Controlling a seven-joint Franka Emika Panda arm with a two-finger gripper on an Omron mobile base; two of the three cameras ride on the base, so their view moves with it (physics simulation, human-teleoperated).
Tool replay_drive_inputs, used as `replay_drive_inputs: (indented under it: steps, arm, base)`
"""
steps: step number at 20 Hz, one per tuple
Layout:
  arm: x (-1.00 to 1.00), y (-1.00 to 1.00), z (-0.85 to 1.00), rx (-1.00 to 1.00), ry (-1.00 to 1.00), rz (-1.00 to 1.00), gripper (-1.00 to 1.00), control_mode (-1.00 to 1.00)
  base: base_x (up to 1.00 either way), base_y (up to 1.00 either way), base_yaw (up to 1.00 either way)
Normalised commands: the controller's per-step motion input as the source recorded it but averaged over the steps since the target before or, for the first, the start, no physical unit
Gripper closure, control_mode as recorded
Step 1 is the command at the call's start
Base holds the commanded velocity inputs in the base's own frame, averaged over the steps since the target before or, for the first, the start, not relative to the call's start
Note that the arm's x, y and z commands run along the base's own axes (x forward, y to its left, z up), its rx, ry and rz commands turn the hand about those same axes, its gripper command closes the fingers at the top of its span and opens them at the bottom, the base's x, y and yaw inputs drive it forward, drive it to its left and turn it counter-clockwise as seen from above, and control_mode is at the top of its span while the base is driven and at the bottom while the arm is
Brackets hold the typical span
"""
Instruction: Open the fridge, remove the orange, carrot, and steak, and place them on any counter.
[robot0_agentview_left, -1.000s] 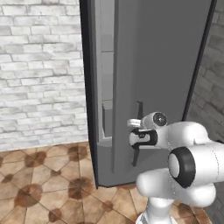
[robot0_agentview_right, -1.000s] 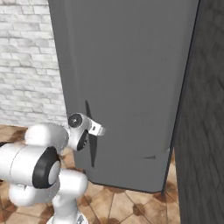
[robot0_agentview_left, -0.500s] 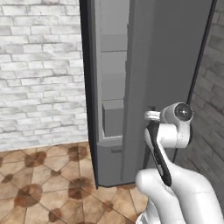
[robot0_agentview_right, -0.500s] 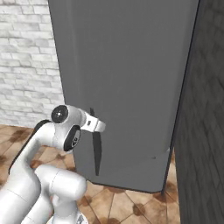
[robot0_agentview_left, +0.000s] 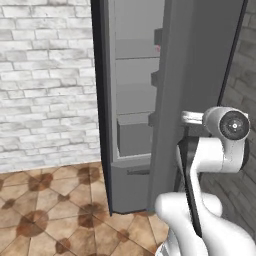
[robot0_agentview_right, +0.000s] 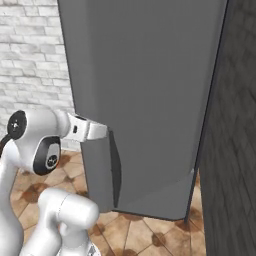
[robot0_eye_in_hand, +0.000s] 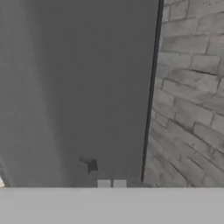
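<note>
1. The fridge (robot0_agentview_left: 135, 100) stands partly open, its door (robot0_agentview_right: 150, 100) swung out, light grey shelves showing inside.
2. The claw (robot0_agentview_right: 102, 132) is at the door's edge; whether it is apart or together, I cannot tell.

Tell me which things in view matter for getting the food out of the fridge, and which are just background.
Part of the job: the fridge, its door swung partly open, the door handle, the gripper at the door.

Background: brick wall, tiled floor.
</note>
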Motion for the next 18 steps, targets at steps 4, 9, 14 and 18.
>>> replay_drive_inputs:
  steps: [4, 9, 14, 18]
  arm:
    - [-0.98, 0.33, 0.96, -0.23, -0.27, -0.08, -1.00, -1.00]
    - [-0.60, 0.54, 0.70, -0.20, -0.15, -0.12, -1.00, -1.00]
    - [0.11, 0.97, 0.36, -0.26, 0.15, -0.15, -1.00, -1.00]
    - [0.76, 1.00, 0.01, -0.31, 0.59, -0.15, -1.00, -1.00]
  base:
    - [0.00, 0.00, 0.00]
    - [0.00, 0.00, 0.00]
    - [0.00, 0.00, 0.00]
    - [0.00, 0.00, 0.00]
